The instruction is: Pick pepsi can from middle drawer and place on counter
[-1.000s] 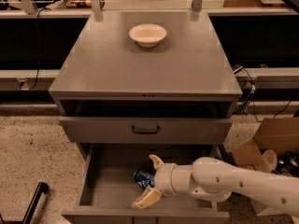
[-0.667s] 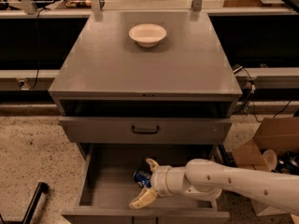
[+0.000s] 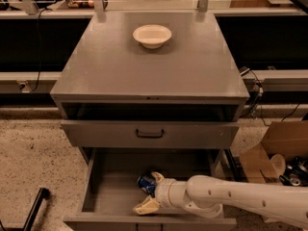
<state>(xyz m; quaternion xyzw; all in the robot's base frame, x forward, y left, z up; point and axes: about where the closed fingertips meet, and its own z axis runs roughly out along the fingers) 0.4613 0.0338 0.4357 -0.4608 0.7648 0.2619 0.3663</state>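
Observation:
The pepsi can [image 3: 144,181], blue with a silver end, lies on its side on the grey bottom of the open middle drawer [image 3: 108,191], near its middle. My gripper [image 3: 150,193] reaches into the drawer from the right on a white arm. Its tan fingers are spread. The upper fingertip [image 3: 157,177] is right against the can and the lower fingertip [image 3: 143,208] is near the drawer's front wall. The can sits at the upper side of the gap and is not clamped. The counter [image 3: 144,76] is the flat grey cabinet top above.
A white bowl [image 3: 152,35] stands at the back of the counter. A closed grey drawer front with a black handle [image 3: 149,134] overhangs the open drawer. A cardboard box [image 3: 272,153] with cups stands on the speckled floor to the right. A black bar [image 3: 34,208] leans at the lower left.
My gripper has moved down in the drawer, bringing its spread fingers up to the can. The can has stayed in place.

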